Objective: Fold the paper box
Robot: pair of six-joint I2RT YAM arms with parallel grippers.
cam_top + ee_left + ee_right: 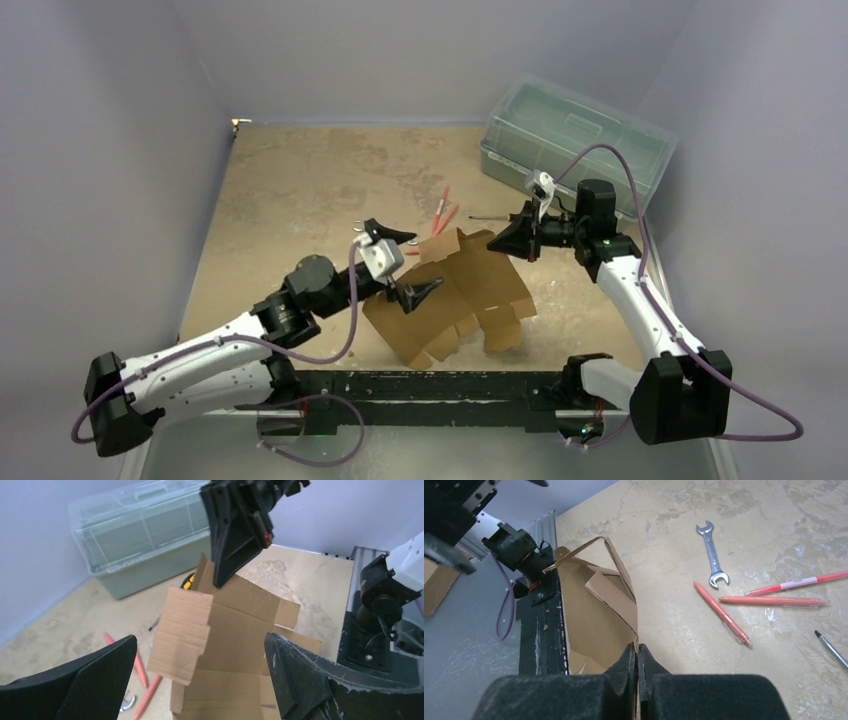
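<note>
Cardboard first: the paper box (470,290) sits half-folded at the near middle of the table (300,180), just beyond the rail the arms are bolted to. From the top camera I can't really judge either grip. The right wrist camera settles one: the right gripper (638,652) is clenched on a thin raised edge at the box's far side. The left wrist camera settles the other: the left gripper (200,640) is spread wide and released over the box's left part. A raised flap shows in the gap, and neither finger touches it as far as I can see.

Only the right wrist view shows the wrench (713,555) and three red pens (724,614) clearly; from above I can't pick the wrench out. A green-tinted lidded bin (575,140) sits far right. Something yellow (187,582) peeks from behind the box, too hidden to name.
</note>
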